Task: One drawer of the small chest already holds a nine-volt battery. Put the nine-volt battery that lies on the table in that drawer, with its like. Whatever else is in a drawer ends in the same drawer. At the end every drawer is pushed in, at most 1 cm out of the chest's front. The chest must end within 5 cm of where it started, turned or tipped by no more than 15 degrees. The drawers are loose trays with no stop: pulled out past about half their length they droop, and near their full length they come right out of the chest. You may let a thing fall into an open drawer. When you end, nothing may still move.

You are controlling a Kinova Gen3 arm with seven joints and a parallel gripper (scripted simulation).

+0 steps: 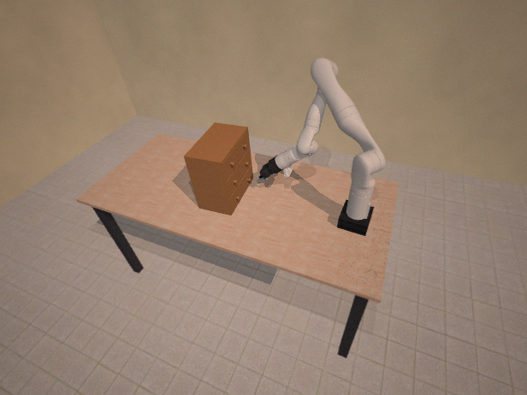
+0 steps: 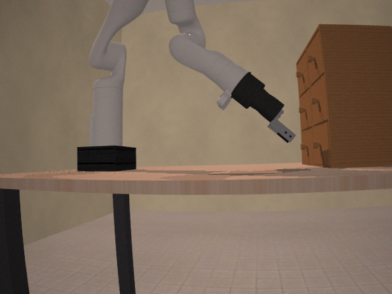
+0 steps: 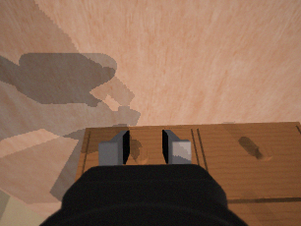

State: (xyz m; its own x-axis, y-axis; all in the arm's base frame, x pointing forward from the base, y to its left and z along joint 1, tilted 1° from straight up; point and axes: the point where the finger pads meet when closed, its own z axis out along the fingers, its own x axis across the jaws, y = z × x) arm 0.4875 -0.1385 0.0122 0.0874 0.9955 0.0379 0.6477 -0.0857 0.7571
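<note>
Spread apart, with only air between its fingers, the tool (image 1: 262, 179) (image 2: 289, 139) (image 3: 146, 141) tilts down toward the chest (image 1: 214, 184) (image 2: 359, 95) (image 3: 226, 177) — near its front, apart from it. In the wrist view the fingers frame a bottom-row knob (image 3: 139, 156) beyond them; another knob (image 3: 261, 153) sits to one side. All six drawers look pushed in, though the top view is rather coarse for judging small gaps. The chest stands upright on the counter (image 1: 278, 226) (image 2: 191, 187) (image 3: 207, 59) — the arm's black base (image 1: 343, 226) (image 2: 95, 159) well apart from it. Where the nine-volt battery lies, I cannot tell.
</note>
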